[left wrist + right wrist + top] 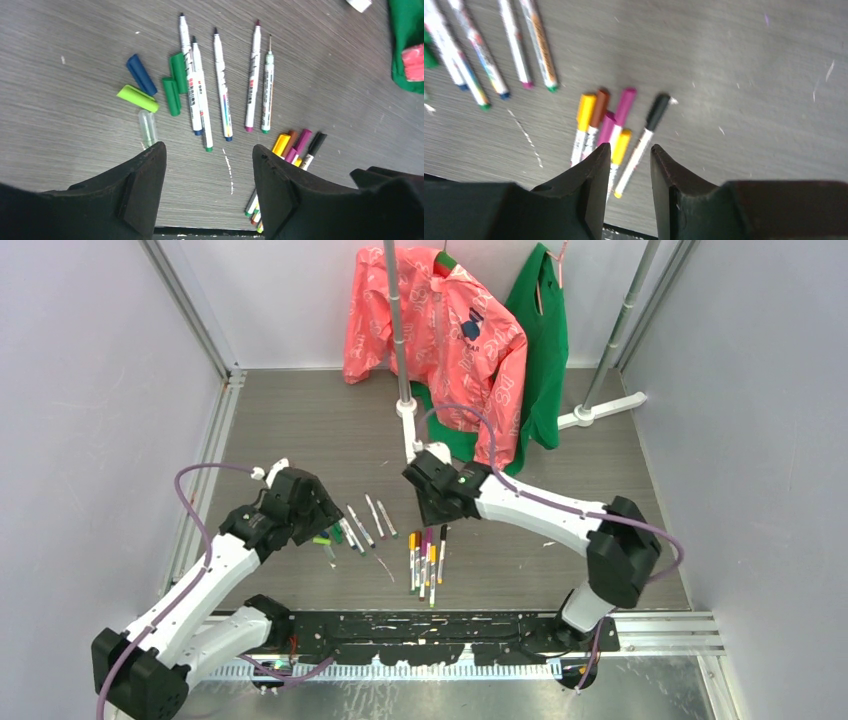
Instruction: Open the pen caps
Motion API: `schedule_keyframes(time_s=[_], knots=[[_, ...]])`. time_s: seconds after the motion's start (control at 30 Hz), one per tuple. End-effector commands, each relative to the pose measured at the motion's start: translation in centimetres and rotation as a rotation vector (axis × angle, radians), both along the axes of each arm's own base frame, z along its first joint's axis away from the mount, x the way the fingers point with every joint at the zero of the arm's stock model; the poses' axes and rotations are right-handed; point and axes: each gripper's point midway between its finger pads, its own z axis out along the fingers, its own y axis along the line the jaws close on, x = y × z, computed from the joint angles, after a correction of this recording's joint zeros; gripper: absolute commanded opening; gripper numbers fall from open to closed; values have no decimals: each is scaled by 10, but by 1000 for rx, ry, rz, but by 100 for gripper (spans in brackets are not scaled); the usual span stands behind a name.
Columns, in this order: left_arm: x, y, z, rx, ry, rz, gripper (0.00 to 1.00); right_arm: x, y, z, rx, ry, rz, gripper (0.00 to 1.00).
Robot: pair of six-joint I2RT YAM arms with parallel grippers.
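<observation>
Surface: bench [300, 410] with a grey wood-grain top and faint pale scratches.
Enclosure: plain pale walls [90, 390] at 9, 12 and 3 o'clock.
Frame: metal posts [185, 305] slanting at 11 and 1 o'clock.
Rack: grey pole [398, 330] on white feet [605, 410], at 12 o'clock.
Clothing: pink jacket [440, 330] and green garment [545, 350] hanging side by side.
Near edge: black perforated rail [440, 625] at 6 o'clock.
Light: even, with soft shadows.
</observation>
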Motion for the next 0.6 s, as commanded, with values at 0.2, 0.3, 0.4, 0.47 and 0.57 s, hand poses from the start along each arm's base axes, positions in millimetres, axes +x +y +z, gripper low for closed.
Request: schedule_keyframes(time_s=[0.2,0.3,0.4,0.47,0.57], knots=[[-3,-24,-6,-64,-10,-144,96,-36,-29,-24,45,8,-185,41],[-6,-22,-8,-66,-11,-138,95,-45,-21,-35,19,18,-168,41],[-8,-19,-8,-61,-19,-136,95,-51,-12,-43,20,24,-165,41],[-9,-19,-7,-55,-13,-140,94,-52,-10,-48,9,35,-173,41],[-11,-18,-4,-49,-9,-151,94,-53,-12,-52,-10,44,-203,41]])
